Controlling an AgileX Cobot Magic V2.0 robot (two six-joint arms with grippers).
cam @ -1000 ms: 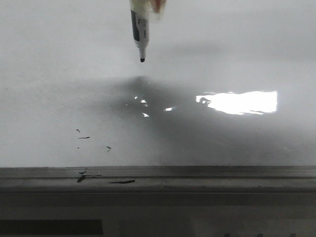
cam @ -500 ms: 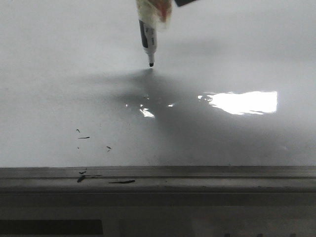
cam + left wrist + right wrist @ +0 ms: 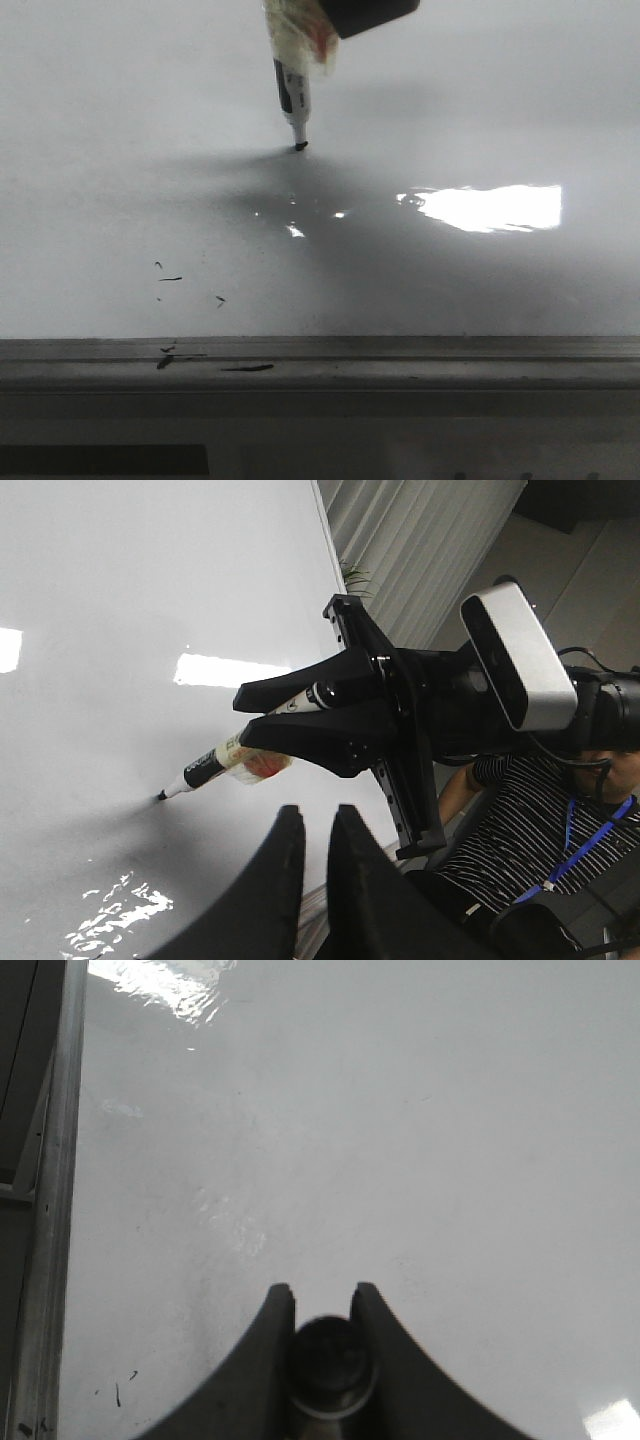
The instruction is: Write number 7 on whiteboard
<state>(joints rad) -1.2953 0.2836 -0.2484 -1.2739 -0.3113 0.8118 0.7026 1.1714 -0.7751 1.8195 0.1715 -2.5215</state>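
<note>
A glossy whiteboard [image 3: 120,150] fills nearly the whole front view, a bright patch of glare at right of centre and a grey metal ledge [image 3: 420,362] running across the lower part of the frame. From the top centre of that view the right gripper [image 3: 262,708] reaches in, its fingers clamped on a marker [image 3: 292,98] whose barrel is wrapped in pale tape. The marker's dark tip [image 3: 300,146] meets the board in the upper middle of the frame, just above its own grey shadow. The left gripper [image 3: 312,825], seen at the bottom of its wrist view, holds nothing; its fingers stand close together with a narrow gap between them. A few small black flecks [image 3: 170,278] dot the board at lower left, with more smudges on the ledge below them.

No stroke of the number 7 shows on the board: the task appears to be at its very start, with the tip just set down where the top bar would begin. The next move likely calls for a steady sideways drag to form that bar, keeping light, even contact, before turning down into the long stem.
</note>
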